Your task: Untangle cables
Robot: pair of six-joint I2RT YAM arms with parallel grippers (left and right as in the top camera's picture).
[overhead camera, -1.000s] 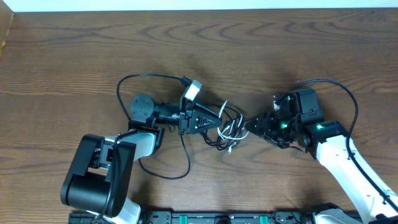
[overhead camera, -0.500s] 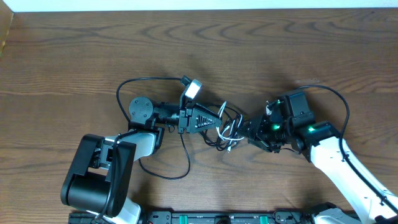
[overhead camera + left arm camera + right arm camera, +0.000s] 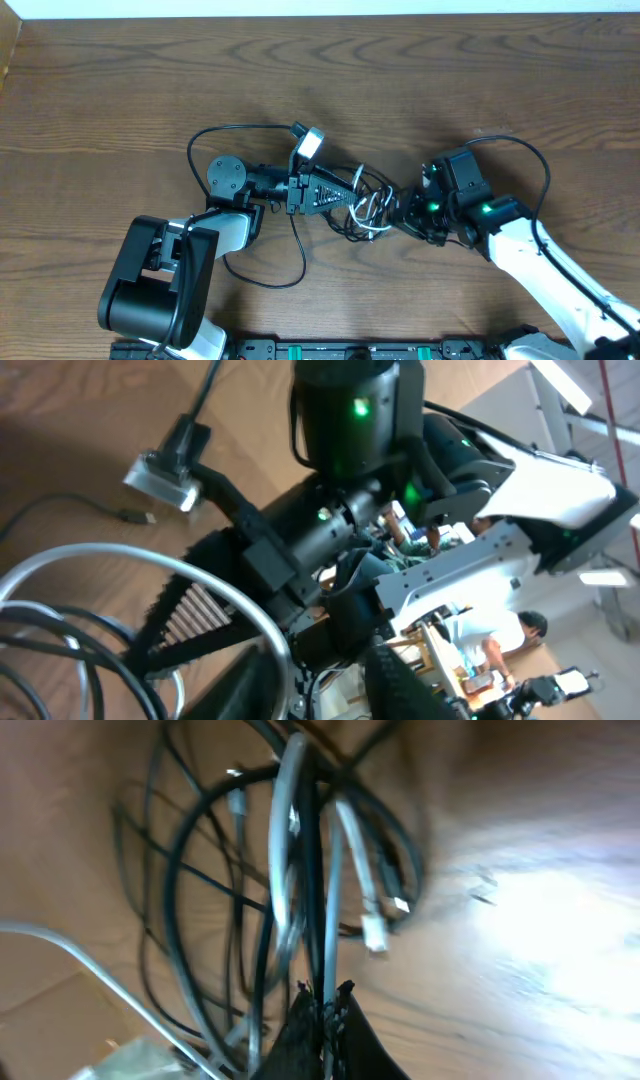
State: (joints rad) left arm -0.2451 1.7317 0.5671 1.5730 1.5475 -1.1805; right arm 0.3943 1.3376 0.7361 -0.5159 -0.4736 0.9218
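The cables point(image 3: 365, 207) lie bunched in the middle of the table point(image 3: 150, 90), between both arms. The right pincer point(image 3: 402, 211) is clamped on strands at the bundle's right edge. The left pincer point(image 3: 345, 196) sits at the left edge; cannot tell its grip.

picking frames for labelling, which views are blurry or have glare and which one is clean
Overhead: sharp and evenly lit, the cables clearly resolved on the table. Right wrist: soft and smeared, strands blurred, a bright glare patch on the wood at right. Left wrist: near cable loops out of focus, the right arm crisper, background upper right washed out.
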